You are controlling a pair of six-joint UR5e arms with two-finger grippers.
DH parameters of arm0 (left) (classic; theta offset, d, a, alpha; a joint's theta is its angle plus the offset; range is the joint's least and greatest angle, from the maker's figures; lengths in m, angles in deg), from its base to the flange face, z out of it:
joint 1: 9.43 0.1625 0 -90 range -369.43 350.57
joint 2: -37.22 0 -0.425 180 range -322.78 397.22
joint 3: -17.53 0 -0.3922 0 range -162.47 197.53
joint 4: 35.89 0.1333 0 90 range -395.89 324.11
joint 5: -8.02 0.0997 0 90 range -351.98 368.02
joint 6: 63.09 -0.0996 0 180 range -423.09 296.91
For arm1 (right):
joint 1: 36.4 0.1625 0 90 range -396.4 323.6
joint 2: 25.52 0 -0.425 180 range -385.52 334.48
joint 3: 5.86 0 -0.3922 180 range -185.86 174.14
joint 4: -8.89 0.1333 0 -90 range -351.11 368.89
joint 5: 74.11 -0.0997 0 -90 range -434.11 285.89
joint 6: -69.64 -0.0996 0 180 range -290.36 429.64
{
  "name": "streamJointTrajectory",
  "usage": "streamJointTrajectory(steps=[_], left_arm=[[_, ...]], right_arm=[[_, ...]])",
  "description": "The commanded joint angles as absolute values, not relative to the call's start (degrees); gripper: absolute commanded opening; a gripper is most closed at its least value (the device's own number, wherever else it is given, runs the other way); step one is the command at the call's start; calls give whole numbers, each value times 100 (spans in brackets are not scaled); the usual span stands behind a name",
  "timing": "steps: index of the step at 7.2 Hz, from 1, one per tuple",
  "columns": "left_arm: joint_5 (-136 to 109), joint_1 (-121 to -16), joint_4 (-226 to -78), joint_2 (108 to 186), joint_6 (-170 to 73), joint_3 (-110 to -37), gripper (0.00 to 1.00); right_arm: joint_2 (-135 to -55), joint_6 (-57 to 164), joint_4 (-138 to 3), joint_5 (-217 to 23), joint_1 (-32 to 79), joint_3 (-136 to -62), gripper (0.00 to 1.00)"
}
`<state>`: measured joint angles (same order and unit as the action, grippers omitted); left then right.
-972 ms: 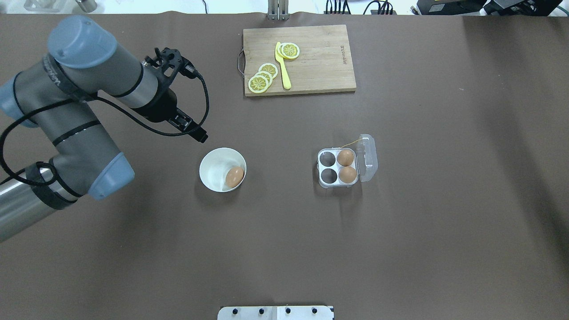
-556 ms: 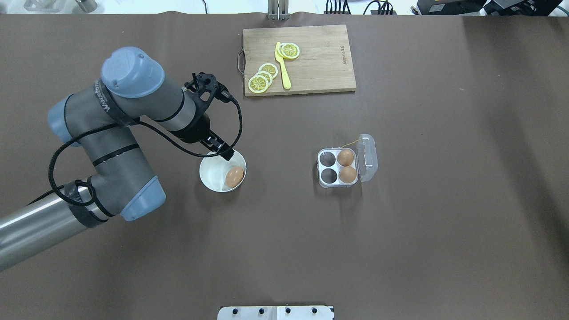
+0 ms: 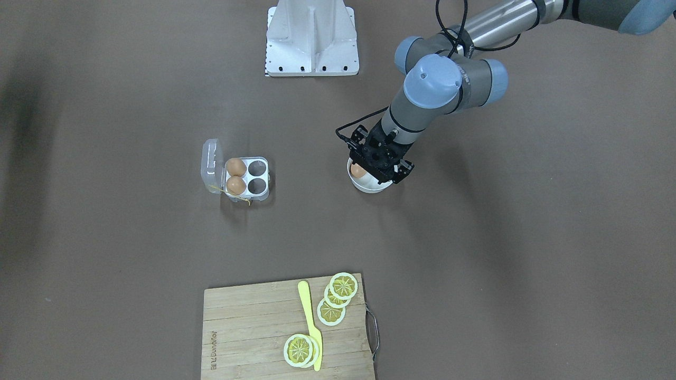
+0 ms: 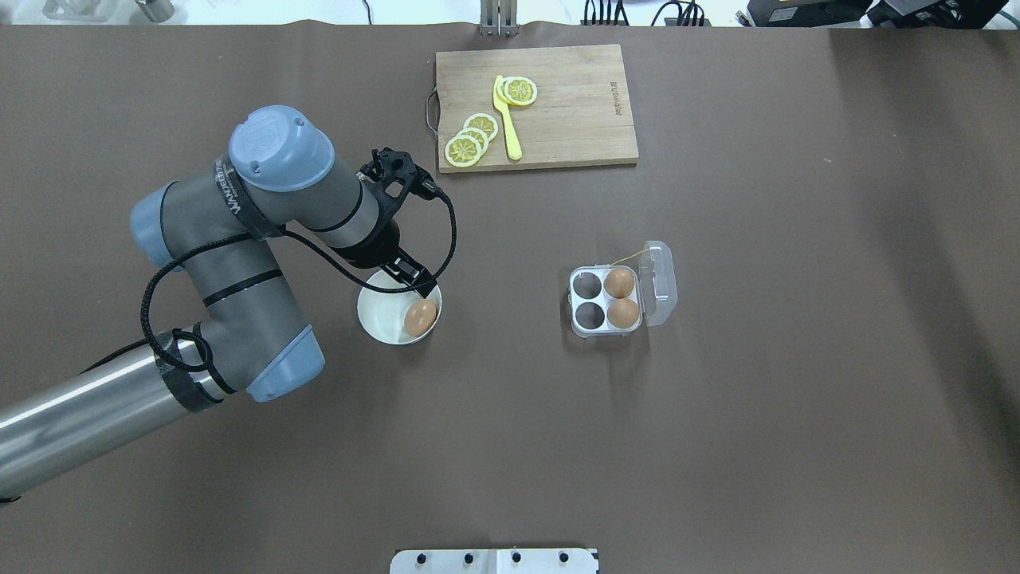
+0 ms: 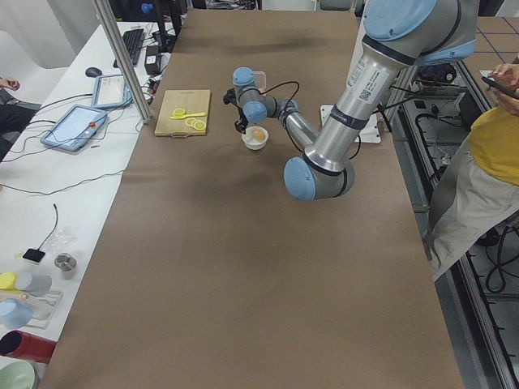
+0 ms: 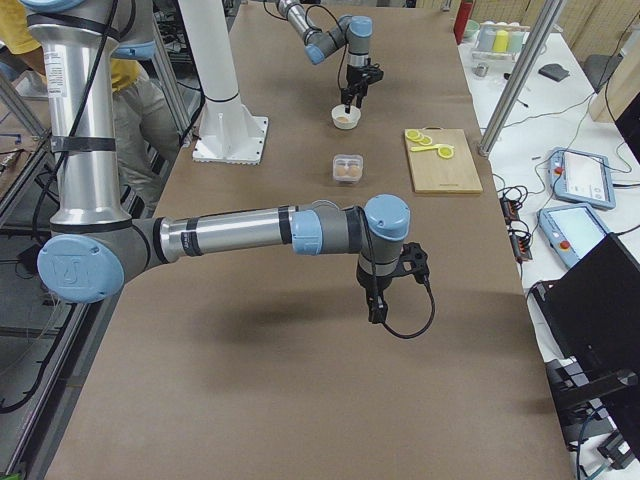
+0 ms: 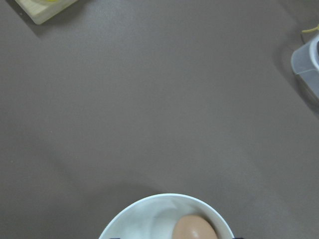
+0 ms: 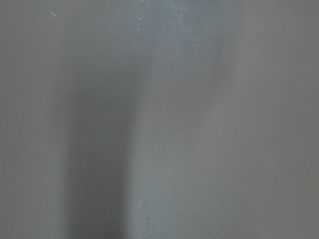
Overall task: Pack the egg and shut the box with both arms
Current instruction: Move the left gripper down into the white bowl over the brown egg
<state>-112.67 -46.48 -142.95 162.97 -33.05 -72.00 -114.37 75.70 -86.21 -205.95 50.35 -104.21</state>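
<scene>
A light-brown egg (image 4: pixel 420 316) lies in a round white bowl (image 4: pixel 381 312) at table centre-left; it also shows in the left wrist view (image 7: pixel 194 228). My left gripper (image 4: pixel 416 281) hangs over the bowl's far rim, just above the egg, and looks open and empty. The clear box (image 4: pixel 660 283) stands to the right with its lid open. It holds two eggs (image 4: pixel 619 282) in its right cells; the two left cells (image 4: pixel 589 285) are empty. My right gripper (image 6: pixel 375 310) shows only in the exterior right view, above bare table; it looks empty, but I cannot tell whether it is open or closed.
A wooden cutting board (image 4: pixel 574 112) with lemon slices (image 4: pixel 464 148) and a yellow knife (image 4: pixel 508 119) lies at the far edge. The robot's white base plate (image 4: pixel 494 560) is at the near edge. Brown table surface lies between bowl and box.
My left arm has swung right and back. Its gripper moved from left of and beyond the bowl to over the bowl's far rim by the egg.
</scene>
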Motion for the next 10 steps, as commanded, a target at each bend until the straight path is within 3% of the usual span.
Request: streamJointTrajectory(steps=[1, 10], left_arm=[[-11266, -4643, -14294, 16299, -3320, -7141, 76], [-11143, -4424, -14294, 16194, -3320, -7124, 75]], right_arm=[[-11438, 7570, -8621, -20595, 5035, -10421, 100], [-11455, 7570, -8638, -20639, 5035, -10421, 100]])
